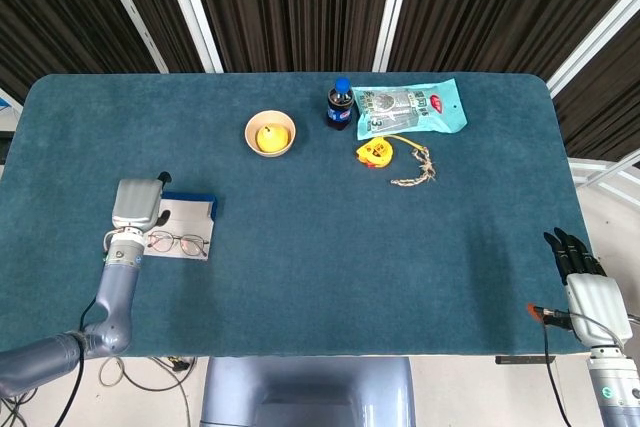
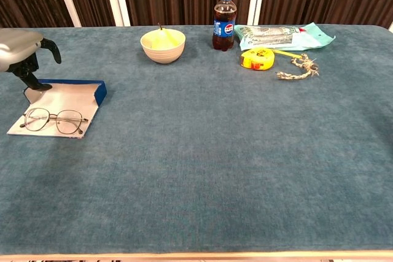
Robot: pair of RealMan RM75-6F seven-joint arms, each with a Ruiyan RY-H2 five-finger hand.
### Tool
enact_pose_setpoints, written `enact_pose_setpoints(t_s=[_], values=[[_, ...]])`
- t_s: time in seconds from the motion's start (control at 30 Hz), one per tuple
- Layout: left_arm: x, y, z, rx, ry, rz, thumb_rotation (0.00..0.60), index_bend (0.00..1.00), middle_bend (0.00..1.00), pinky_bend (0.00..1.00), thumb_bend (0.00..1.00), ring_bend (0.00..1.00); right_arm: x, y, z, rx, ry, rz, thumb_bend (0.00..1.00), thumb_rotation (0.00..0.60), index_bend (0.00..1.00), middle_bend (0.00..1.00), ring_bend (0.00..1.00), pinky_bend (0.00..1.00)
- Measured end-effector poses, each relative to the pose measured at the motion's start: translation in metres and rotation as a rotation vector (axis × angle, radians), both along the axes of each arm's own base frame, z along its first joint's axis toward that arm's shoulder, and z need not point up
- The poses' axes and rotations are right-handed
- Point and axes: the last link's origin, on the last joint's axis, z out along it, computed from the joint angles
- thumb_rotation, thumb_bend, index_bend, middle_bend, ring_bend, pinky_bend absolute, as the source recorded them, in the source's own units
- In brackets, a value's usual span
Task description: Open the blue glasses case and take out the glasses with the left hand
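Over teal cloth, the left hand (image 2: 21, 50) hovers palm-down, fingers apart, touching the opened blue glasses case (image 2: 61, 97) beside the glasses (image 2: 54, 120).

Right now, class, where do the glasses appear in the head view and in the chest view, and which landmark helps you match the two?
Head view: the glasses lie at lower left, on the opened blue glasses case, beside the left hand.
Chest view: the glasses lie at the left edge, on the case's pale lining.
Shared landmark: the cola bottle at the table's far side.

Blue glasses case (image 2: 98, 89), teal table (image 2: 215, 151), yellow tape measure (image 2: 256, 59).
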Motion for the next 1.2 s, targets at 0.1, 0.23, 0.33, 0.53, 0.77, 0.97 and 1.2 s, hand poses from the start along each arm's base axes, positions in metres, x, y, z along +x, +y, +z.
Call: enact_pose_setpoints(t_s=[0.1,0.23,0.33,0.53,0.77,0.97,1.2], values=[[0.003,-0.005,0.001,-0.010,-0.022,-0.011,0.600,0.44,1.00,1.00,0.28,0.91,0.000,0.000,0.000,-0.001,0.000,0.000,0.20,0.600,0.00,0.00,0.00,0.20],[0.008,-0.017,0.002,-0.050,-0.049,-0.034,0.600,0.46,1.00,1.00,0.31,0.91,0.000,0.000,0.000,0.000,0.000,0.001,0.20,0.600,0.00,0.00,0.00,0.20],[0.008,-0.030,0.002,-0.090,-0.057,-0.038,0.600,0.46,1.00,1.00,0.32,0.91,0.000,0.000,0.000,0.001,-0.001,0.003,0.20,0.600,0.00,0.00,0.00,0.20],[0.002,-0.049,-0.003,-0.157,-0.042,-0.010,0.600,0.47,1.00,1.00,0.32,0.92,0.000,0.000,0.000,0.000,-0.002,0.003,0.20,0.600,0.00,0.00,0.00,0.20],[0.001,-0.052,-0.010,-0.175,-0.041,0.006,0.600,0.48,1.00,1.00,0.32,0.92,0.000,0.000,0.000,0.000,-0.003,0.001,0.20,0.600,0.00,0.00,0.00,0.20],[-0.001,-0.051,-0.014,-0.180,-0.044,0.022,0.600,0.49,1.00,1.00,0.35,0.92,0.000,0.000,0.000,0.000,-0.004,0.002,0.20,0.600,0.00,0.00,0.00,0.20],[-0.004,-0.049,-0.018,-0.180,-0.041,0.034,0.600,0.51,1.00,1.00,0.35,0.92,0.000,0.000,0.000,-0.001,-0.003,0.001,0.20,0.600,0.00,0.00,0.00,0.20]])
